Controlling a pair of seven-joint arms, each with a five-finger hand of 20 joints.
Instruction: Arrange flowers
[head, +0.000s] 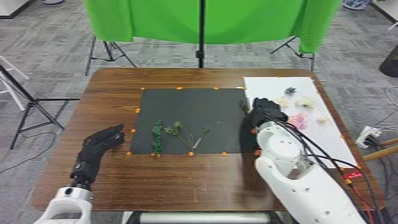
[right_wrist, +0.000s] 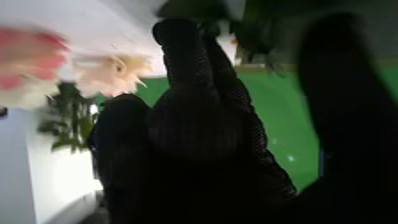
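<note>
Right hand (head: 266, 111) at the dark mat (head: 191, 102)/white sheet (head: 282, 85) boundary, dark leaves (right_wrist: 193, 9) close to it, can't tell if it's spread or pinching. Pink flower (head: 298, 121) and cream flower (head: 305, 102) on sheet, just right of it. Green sprigs (head: 158, 136) on mat, left of it. Left hand (head: 105, 138) over bare wood, fingers extended

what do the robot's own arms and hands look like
Both arms are white with rounded, smooth casings. The left hand and the right hand wear black fabric gloves, with a mesh-like weave on the right one. Black cables run along the right arm, with a bit of red near its lower part.
</note>
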